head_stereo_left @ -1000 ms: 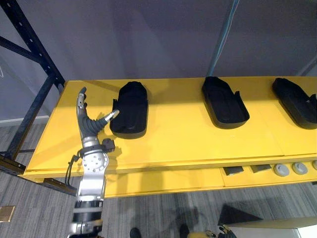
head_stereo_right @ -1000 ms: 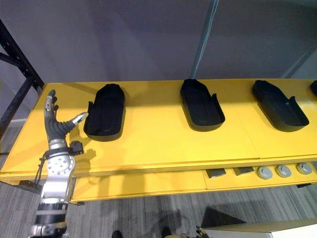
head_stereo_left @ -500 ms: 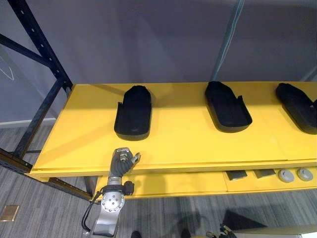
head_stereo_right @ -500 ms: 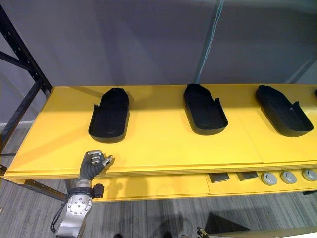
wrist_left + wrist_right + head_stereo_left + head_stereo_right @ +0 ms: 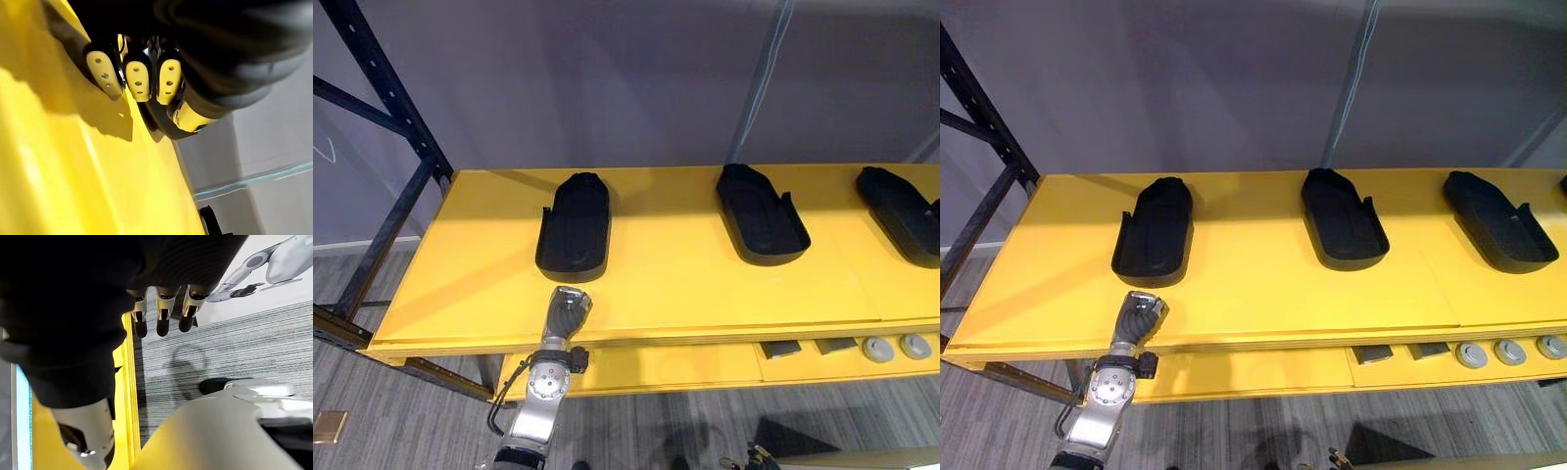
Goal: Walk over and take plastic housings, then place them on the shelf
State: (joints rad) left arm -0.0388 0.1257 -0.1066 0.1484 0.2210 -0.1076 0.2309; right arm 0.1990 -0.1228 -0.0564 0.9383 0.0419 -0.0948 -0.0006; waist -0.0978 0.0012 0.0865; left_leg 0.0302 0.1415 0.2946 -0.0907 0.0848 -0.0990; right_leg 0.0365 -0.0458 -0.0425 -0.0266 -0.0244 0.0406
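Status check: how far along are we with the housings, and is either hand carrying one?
Looks done: the left housing, middle housing and right housing lie on the yellow shelf. In hand: nothing. The left hand is at the shelf's front edge, fingers curled and empty; the right hand hangs open above the grey floor. Left: fetching any further housings; whether more wait elsewhere I cannot tell.

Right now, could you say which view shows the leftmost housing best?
Left eye view: the leftmost housing lies whole on the shelf. The right eye view matches; the left wrist view shows perhaps an edge.
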